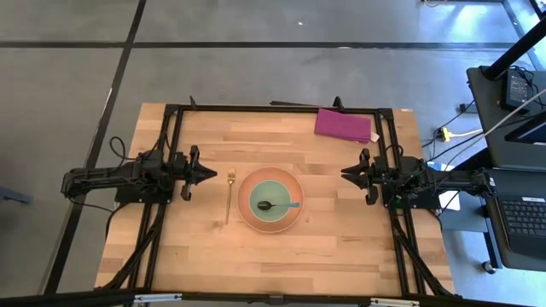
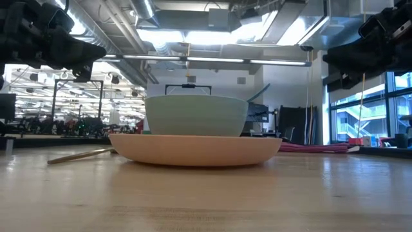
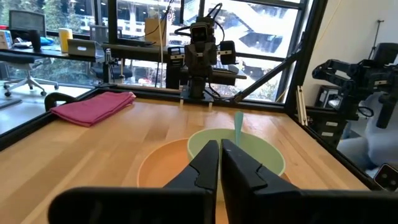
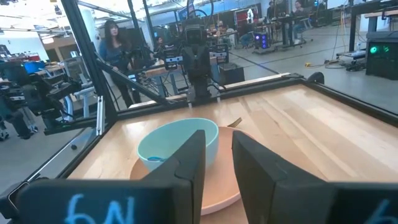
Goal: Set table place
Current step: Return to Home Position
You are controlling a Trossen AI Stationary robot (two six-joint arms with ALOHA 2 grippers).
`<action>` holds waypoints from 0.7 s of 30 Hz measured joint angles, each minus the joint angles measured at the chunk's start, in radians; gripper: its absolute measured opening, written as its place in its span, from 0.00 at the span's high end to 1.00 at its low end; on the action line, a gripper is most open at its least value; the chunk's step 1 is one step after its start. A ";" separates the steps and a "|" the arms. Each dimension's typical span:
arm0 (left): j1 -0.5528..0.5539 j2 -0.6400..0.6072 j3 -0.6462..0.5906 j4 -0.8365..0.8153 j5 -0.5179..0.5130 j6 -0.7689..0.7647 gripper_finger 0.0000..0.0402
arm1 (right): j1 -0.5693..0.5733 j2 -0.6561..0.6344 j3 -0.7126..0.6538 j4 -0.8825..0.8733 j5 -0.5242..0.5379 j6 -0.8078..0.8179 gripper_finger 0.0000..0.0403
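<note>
Now one plate (image 1: 246,206), bowl (image 1: 264,189), spoon (image 1: 280,205), fork (image 1: 229,194) each; left jaws together, right jaws apart.

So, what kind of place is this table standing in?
Probably a robotics lab in an open workshop hall: bare ceiling pipes run overhead, desks with computers fill the room behind, and a laptop sits on a stand beside the table.
</note>
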 joint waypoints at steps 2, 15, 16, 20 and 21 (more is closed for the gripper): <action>0.000 0.000 0.000 0.000 0.000 0.000 0.96 | 0.000 0.000 0.000 0.000 0.000 0.000 0.80; 0.000 0.000 0.000 0.000 0.000 0.000 0.89 | 0.000 0.000 0.000 0.000 0.000 -0.001 0.80; 0.000 0.000 0.000 0.000 0.000 0.000 0.89 | 0.000 0.000 0.000 0.000 0.000 -0.001 0.80; 0.000 0.000 0.000 0.000 0.000 0.000 0.87 | 0.000 0.000 0.000 0.000 0.000 -0.001 0.80; 0.000 0.000 0.000 0.000 0.000 0.000 0.87 | 0.000 0.000 0.000 0.000 0.000 -0.001 0.80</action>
